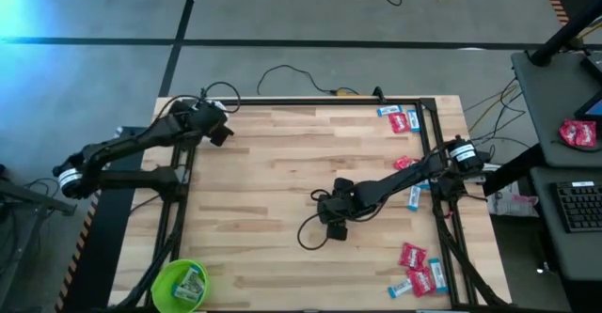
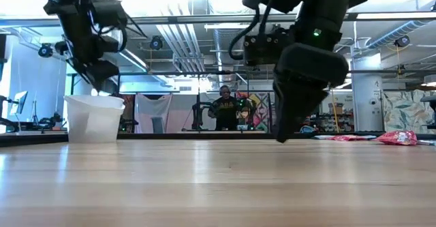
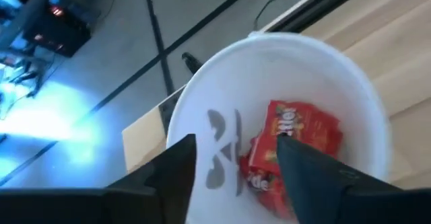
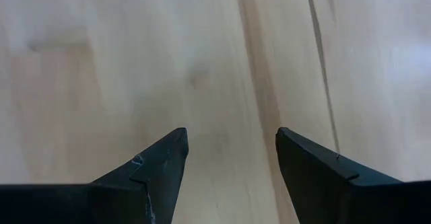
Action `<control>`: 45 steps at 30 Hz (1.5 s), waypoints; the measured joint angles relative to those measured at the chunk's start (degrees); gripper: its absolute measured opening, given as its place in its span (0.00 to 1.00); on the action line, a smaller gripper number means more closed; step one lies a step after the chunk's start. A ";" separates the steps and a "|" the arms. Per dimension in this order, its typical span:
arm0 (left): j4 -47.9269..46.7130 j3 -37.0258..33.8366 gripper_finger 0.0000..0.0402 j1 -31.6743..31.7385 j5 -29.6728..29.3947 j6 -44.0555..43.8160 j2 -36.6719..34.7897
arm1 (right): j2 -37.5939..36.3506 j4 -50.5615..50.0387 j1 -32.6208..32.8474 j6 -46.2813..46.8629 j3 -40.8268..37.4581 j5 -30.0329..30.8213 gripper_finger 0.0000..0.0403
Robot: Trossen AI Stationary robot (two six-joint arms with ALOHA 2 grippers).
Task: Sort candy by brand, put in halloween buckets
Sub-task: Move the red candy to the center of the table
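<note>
My left gripper [image 1: 214,125] hangs open over the white bucket [image 2: 94,118] at the table's far left corner. In the left wrist view its fingers [image 3: 236,150] point down into the white bucket [image 3: 303,49], where red candy [image 3: 296,133] lies on the bottom. My right gripper [image 1: 332,221] stands open over bare wood at the table's middle [image 4: 232,140], its fingertips close above the top [image 2: 283,137]. The lime green bucket [image 1: 181,283] sits at the near left corner with light blue candy inside. Red and light blue candy lies along the right side [image 1: 400,118] [image 1: 406,163] [image 1: 419,268].
A black frame rail [image 1: 437,163] runs along the table's right edge beside the candy, and another [image 1: 179,191] runs along the left. A cable [image 1: 306,233] loops by my right gripper. A person [image 2: 225,110] is in the room behind. Bare wood lies across the table's middle and left.
</note>
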 joint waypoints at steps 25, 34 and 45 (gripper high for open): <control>52.88 -20.38 0.60 -62.51 1.98 -1.25 -6.58 | -4.26 -18.31 -1.77 4.06 -1.02 18.66 0.54; 57.10 -20.37 0.60 -62.56 0.15 -6.06 0.81 | -4.30 -45.04 -13.57 25.25 -5.50 20.03 0.52; 57.42 -14.27 0.60 -62.53 0.13 2.57 7.00 | -4.24 -50.03 -29.81 29.29 -15.22 15.38 0.16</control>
